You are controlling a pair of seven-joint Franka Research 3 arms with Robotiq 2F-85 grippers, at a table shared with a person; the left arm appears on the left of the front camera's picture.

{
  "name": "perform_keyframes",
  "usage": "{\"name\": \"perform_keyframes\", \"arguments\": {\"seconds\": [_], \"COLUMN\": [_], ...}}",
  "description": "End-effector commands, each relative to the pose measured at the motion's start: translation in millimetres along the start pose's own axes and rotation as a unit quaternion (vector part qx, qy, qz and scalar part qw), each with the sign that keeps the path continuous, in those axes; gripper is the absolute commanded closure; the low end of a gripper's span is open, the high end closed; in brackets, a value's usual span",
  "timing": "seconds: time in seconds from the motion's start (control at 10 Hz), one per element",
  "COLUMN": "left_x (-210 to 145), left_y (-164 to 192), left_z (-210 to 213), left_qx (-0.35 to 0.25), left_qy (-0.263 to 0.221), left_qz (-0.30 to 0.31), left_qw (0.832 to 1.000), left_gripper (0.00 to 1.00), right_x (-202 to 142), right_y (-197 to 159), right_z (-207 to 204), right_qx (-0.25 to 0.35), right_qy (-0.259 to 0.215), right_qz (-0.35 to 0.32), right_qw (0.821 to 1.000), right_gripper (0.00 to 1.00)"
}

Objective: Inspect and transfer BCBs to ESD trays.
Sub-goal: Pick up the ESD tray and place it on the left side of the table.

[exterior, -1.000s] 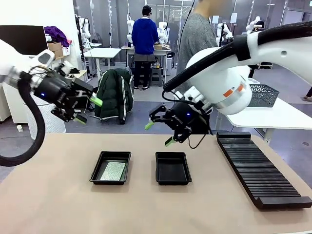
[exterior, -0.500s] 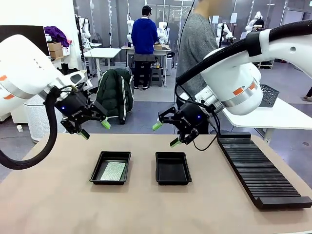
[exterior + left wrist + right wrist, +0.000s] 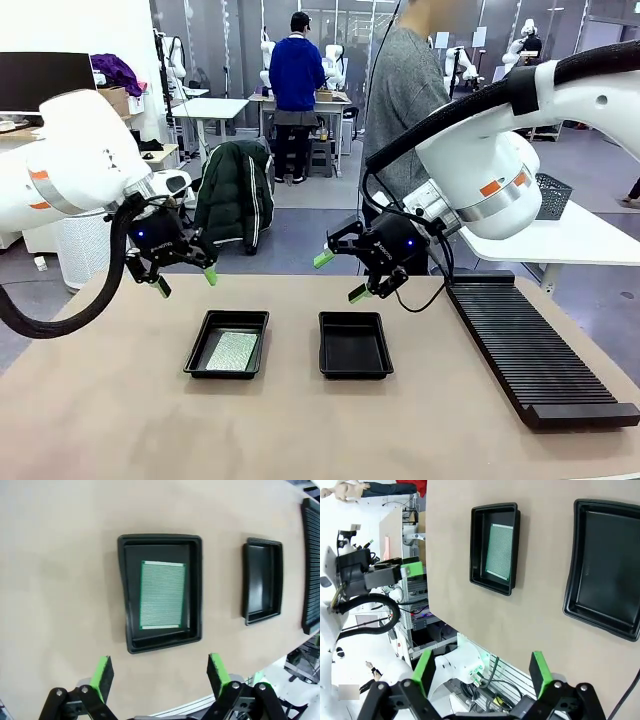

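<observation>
BCB (image 3: 232,351) lies flat, lengthwise in the left tray (image 3: 225,374).

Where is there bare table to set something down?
Bare table lies along the near edge, left of the left tray, and between the right tray and rack. The gap between trays is tight.

At frame centre on the tan table (image 3: 110,420), left ESD tray (image 3: 236,316) with a green BCB (image 3: 232,351) flat on its floor, right ESD tray (image 3: 355,350) just beside; up-left of them, left gripper (image 3: 186,281), jaws wide apart; above the right ESD tray, right gripper (image 3: 340,276), jaws wide too; at right, long ribbed rack (image 3: 530,345)
</observation>
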State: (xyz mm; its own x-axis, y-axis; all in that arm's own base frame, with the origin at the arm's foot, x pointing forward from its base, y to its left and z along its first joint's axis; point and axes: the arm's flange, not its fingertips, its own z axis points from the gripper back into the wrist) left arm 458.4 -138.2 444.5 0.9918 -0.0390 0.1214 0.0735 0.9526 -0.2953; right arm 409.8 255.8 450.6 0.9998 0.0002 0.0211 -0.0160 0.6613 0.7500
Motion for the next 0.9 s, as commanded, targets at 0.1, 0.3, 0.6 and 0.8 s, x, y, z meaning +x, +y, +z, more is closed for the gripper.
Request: {"name": "perform_keyframes", "arguments": {"seconds": [0.1,0.3,0.6,0.8], "left_x": [16,20,24,24], "left_y": [-7,-6,-8,-9], "left_z": [-19,-37,-56,-72], "left_qx": [0.059,0.091,0.127,0.121], "left_qy": [0.007,0.005,-0.010,-0.023], "left_qz": [0.001,-0.004,-0.006,-0.004], "left_qw": [0.998,0.996,0.992,0.992], "left_gripper": [0.00,0.00,0.00,0.00], "right_x": [1,1,1,1], "right_y": [0,0,0,0], "right_z": [1,1,1,1], "right_qx": [-0.004,-0.004,-0.004,-0.004], "right_qy": [0.000,0.000,0.000,0.000], "right_qz": [0.000,0.000,0.000,0.000], "right_qw": [1.000,1.000,1.000,1.000], "right_gripper": [0.00,0.00,0.00,0.00]}}
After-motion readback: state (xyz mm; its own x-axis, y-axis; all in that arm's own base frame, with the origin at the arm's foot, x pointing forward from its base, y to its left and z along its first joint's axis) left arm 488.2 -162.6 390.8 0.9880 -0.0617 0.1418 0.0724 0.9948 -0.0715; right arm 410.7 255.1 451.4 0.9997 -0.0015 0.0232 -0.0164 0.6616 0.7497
